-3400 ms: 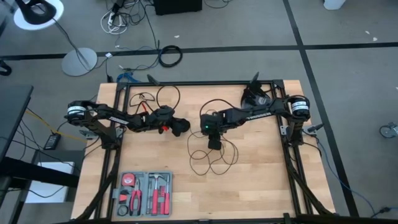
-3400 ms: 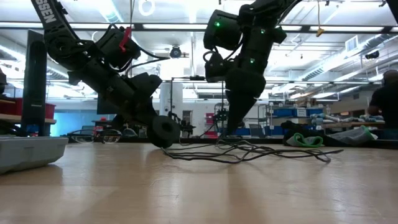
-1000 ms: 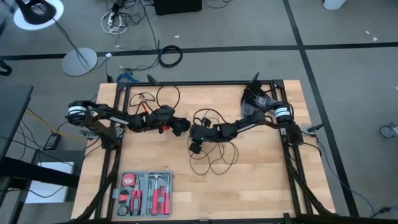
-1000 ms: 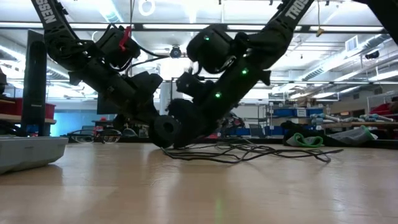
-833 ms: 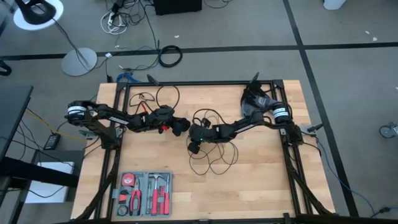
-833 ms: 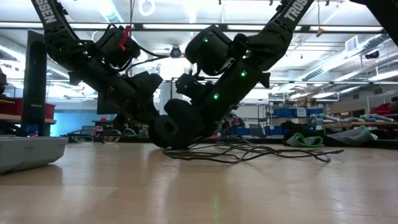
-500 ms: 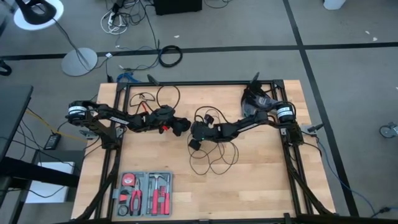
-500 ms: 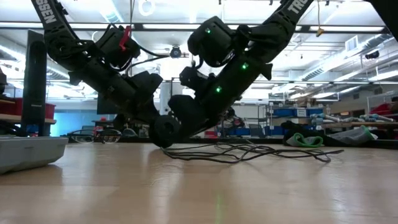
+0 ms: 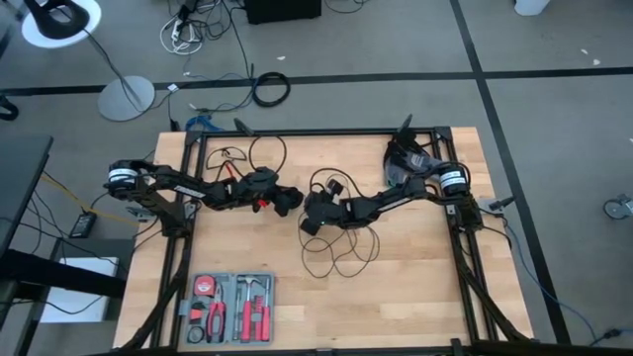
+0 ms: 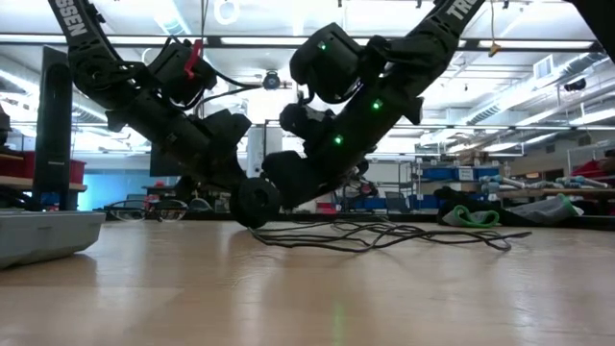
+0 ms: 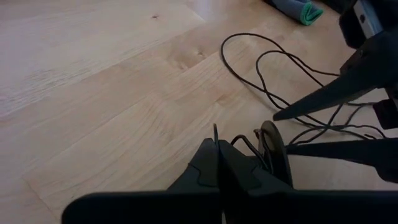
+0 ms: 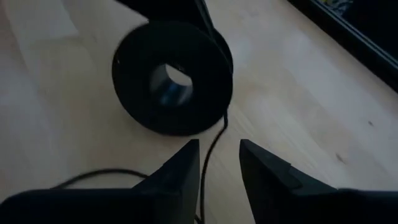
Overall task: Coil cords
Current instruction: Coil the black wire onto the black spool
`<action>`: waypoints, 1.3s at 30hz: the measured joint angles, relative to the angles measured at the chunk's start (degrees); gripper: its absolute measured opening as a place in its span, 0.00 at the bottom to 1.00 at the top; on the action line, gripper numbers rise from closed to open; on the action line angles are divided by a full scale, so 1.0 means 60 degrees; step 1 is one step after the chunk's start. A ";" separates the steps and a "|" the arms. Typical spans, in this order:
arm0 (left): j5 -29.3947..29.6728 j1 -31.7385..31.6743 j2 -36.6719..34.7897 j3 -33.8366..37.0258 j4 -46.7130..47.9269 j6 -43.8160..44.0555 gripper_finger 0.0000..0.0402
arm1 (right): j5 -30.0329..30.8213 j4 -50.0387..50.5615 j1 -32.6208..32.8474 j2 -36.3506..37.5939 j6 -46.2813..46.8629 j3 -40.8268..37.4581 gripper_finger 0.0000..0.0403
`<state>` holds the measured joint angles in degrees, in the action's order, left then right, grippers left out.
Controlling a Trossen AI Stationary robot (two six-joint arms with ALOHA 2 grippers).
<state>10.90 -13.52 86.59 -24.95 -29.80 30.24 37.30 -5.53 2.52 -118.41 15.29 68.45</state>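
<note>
Cord [image 9: 336, 252] loops sprawl mid-table, its disc-shaped puck [image 12: 173, 78] clamped upright in the closed left gripper [image 11: 219, 167]. Right gripper [image 12: 216, 163] hovers just beside the puck, jaws partly open, one strand running between its fingers [image 12: 177, 171], not visibly gripped.

Thin black cord [image 9: 341, 252] in loose loops (mid-table), round black puck [image 12: 173, 78] upright — on edge

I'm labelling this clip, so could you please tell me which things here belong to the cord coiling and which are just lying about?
Job:
- thin black cord, looped on the table
- round black puck
- left hand, shut
- right hand

Lying about:
- tool tray
- green cloth
</note>
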 joint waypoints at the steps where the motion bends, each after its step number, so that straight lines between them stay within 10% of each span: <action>1: 0.0000 0.0000 0.0000 0.0000 0.0000 0.0000 0.00 | 0.0000 0.0093 -0.0016 0.0000 0.0010 -0.0014 0.27; 39: -0.0288 0.0000 0.0000 -0.0004 -0.1428 -0.0007 0.00 | -0.3110 -0.0277 -0.0109 -0.0063 0.0450 -0.0041 0.00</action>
<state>9.17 -13.52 86.59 -24.97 -38.37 30.19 18.64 -7.20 1.87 -118.79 18.00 68.20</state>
